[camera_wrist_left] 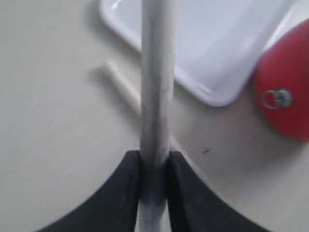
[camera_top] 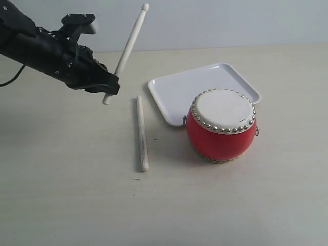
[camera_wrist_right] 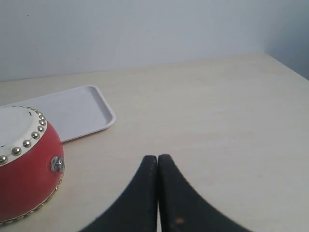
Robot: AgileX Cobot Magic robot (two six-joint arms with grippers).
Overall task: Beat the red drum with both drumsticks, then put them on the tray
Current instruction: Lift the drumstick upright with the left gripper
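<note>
The red drum (camera_top: 221,125) with its studded off-white skin stands on the table in front of the white tray (camera_top: 179,87). My left gripper (camera_top: 110,89) is shut on one pale drumstick (camera_top: 128,48), held in the air and slanting up to the right, left of the tray. In the left wrist view that drumstick (camera_wrist_left: 155,87) runs between the black fingers (camera_wrist_left: 126,183), above the tray (camera_wrist_left: 212,43). The other drumstick (camera_top: 142,133) lies flat on the table left of the drum. My right gripper (camera_wrist_right: 157,158) is shut on nothing, over bare table beside the drum (camera_wrist_right: 24,164).
The tray (camera_wrist_right: 72,113) holds nothing. The pale table (camera_top: 61,195) stretches wide around the objects, with a plain wall behind. The left arm (camera_top: 46,51) reaches in from the upper left of the exterior view.
</note>
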